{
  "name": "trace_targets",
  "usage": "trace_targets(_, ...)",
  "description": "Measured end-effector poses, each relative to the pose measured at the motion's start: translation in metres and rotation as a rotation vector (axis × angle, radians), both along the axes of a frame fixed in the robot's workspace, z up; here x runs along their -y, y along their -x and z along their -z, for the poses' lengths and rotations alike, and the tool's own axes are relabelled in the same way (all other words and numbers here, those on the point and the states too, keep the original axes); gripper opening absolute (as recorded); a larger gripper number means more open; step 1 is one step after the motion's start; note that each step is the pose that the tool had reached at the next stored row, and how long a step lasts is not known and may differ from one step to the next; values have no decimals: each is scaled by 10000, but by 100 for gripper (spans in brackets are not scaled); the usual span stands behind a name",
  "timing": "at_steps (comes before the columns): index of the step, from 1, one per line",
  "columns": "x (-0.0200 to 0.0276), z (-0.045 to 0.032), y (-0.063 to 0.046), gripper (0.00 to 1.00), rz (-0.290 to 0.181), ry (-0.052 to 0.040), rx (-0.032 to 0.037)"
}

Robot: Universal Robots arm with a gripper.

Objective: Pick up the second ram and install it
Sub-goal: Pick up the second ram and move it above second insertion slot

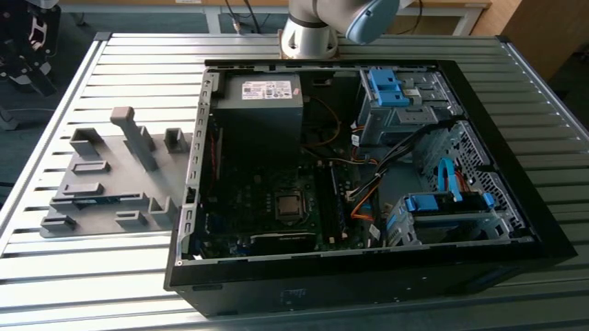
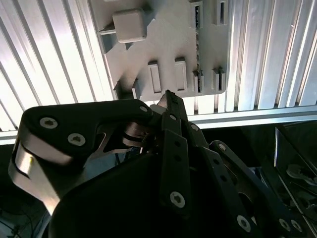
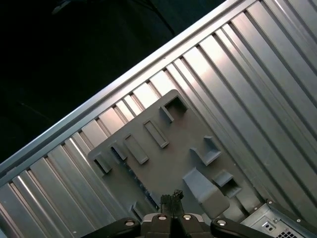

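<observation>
The second ram [image 1: 99, 200] is a thin dark blue-green strip lying edge-up between grey holder blocks on the grey holder plate [image 1: 110, 155], at the exterior view's left beside the open computer case [image 1: 368, 179]. In the first wrist view the ram [image 3: 132, 174] is a dark line across the plate [image 3: 173, 148]. My gripper [image 3: 173, 196] hangs high above the plate, its fingers together with nothing between them. In the second wrist view the gripper [image 2: 168, 96] points toward the plate's edge [image 2: 168, 44].
The case lies on its side on a slatted metal table [image 1: 110, 276], with the motherboard [image 1: 276, 207], orange and blue cables and blue drive cages [image 1: 442, 207] exposed. The arm's base [image 1: 308, 38] stands behind the case. A tall slanted block [image 1: 138, 138] rises from the holder plate.
</observation>
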State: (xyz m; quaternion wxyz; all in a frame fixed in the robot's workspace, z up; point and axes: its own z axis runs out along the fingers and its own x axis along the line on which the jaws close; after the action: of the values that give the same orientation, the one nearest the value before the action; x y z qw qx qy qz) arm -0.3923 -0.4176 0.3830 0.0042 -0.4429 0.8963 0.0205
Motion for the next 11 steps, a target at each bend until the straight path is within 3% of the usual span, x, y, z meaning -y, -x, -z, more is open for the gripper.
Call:
trace_targets(6,0,0,0,11,-117,0,0)
trace_targets(11,1,0,1,11,-747,1,-1)
